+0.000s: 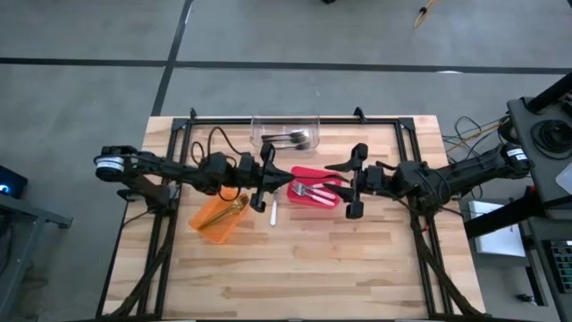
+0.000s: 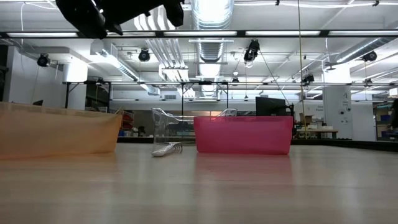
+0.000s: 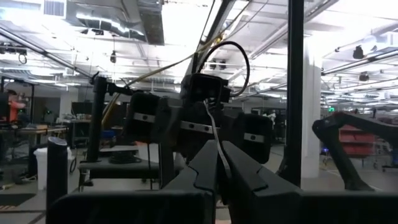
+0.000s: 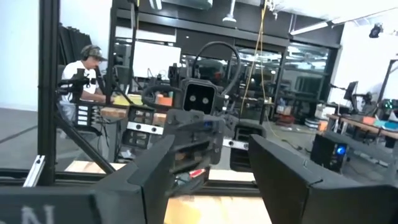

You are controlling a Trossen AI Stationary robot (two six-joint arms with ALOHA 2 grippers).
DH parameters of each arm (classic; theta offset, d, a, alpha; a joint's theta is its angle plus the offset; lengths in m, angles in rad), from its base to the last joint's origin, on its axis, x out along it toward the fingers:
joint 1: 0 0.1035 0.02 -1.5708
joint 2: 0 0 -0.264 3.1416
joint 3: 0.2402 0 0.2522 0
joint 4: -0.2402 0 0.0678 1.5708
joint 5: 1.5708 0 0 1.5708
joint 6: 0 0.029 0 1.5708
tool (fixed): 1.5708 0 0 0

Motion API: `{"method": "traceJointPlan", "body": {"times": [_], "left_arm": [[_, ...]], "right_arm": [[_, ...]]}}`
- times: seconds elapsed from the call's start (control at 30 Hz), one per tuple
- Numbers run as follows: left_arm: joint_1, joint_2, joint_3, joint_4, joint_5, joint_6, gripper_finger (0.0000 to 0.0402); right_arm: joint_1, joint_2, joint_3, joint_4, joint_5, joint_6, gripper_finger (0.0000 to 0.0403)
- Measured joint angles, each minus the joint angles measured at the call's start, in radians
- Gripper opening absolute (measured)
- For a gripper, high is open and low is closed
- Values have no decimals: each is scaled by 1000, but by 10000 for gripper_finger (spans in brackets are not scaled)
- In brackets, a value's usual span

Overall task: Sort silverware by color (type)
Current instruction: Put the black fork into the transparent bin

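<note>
No brand, label or readable writing shows on the bins. In the high view the wooden desk [image 1: 304, 268] fills the centre of the frame, with three bins in its upper middle: a clear bin [image 1: 286, 132] at the top holding dark utensils [image 1: 288, 139], a red bin [image 1: 315, 193] just right of centre holding silver forks [image 1: 313, 190], and an orange bin [image 1: 218, 216] to the lower left holding gold utensils [image 1: 234, 207]. One small white piece [image 1: 274, 213] lies alone on the bare wood between the orange and red bins; in the low view a silver fork [image 2: 168, 149] lies on the desk in front of the clear bin, left of the red one. The left tool [image 1: 265, 175] hangs over the gap between the orange and red bins, fingers pressed together and holding a thin utensil — its wrist view shows the two fingers meeting at a point. The right tool [image 1: 355, 182] sits at the right end of the red bin, its fingers [image 4: 292, 180] about half open. The two arms face each other closely across the red bin, each filling the other's wrist view. A black frame rail borders the desk's top and sides. Beyond it, a person sits at a workstation in the upper left of the right wrist view.
</note>
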Motion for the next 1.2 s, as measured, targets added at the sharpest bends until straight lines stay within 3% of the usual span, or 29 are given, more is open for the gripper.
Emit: {"method": "traceJointPlan", "body": {"times": [0.17, 0.3, 0.57, 0.83, 1.0, 1.2], "left_arm": [[0, 0, -1, 0, 0, 0, 0], [0, 0, -1, 0, 0, 0, 0], [0, 0, -2, 0, 2, 1, 0], [0, 0, -2, -1, -12, 3, 2], [0, -1, -2, -6, -18, 16, 45], [2, -2, -2, -41, -68, 44, 137]], "right_arm": [[0, 0, 2, 10, -3, -20, 190], [0, 0, 2, 35, -3, -23, 163], [0, 2, 2, 37, 5, -21, 26], [0, 2, 2, 33, 12, -2, 12], [0, 2, 3, 15, 8, -5, 11], [0, -14, 3, -64, 80, 17, 10]]}}
